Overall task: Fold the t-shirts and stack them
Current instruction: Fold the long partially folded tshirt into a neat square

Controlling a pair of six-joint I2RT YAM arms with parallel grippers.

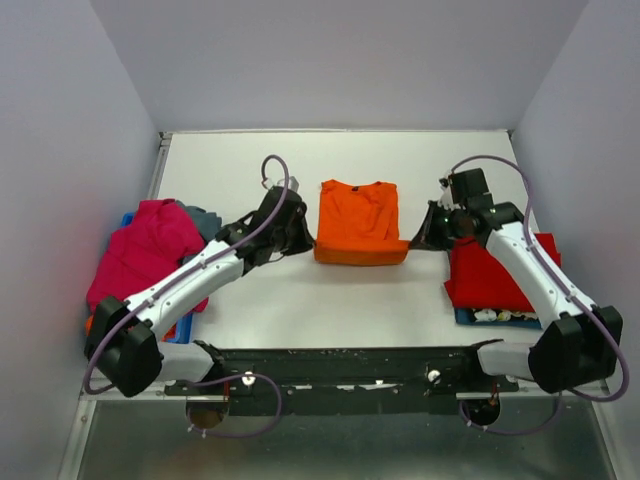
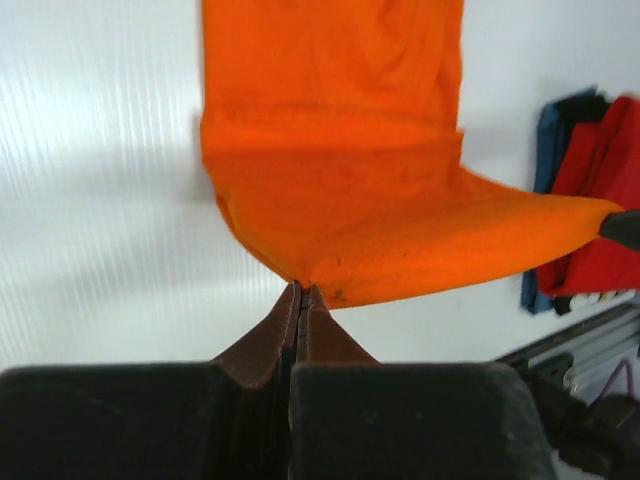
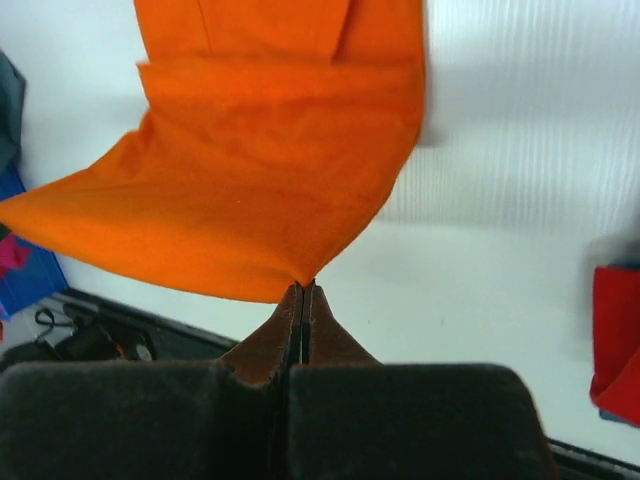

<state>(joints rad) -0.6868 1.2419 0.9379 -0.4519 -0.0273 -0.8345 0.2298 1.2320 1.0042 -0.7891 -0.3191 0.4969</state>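
The left gripper (image 2: 303, 292) is pinched tight on one near corner of the orange t-shirt (image 2: 340, 180). The shirt's near edge is lifted off the white table (image 2: 100, 200) and stretched between the two grippers. On the right, the dark tip of the right gripper (image 2: 622, 228) meets its other corner. A red t-shirt (image 2: 600, 170) lies on a blue t-shirt (image 2: 548, 140) further right.

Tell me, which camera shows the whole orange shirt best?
The top external view: the orange t-shirt shows whole there, from collar to lifted near hem. The left wrist view shows only its near part, with one corner pinched by the left gripper; the right wrist view shows the other corner in the right gripper.
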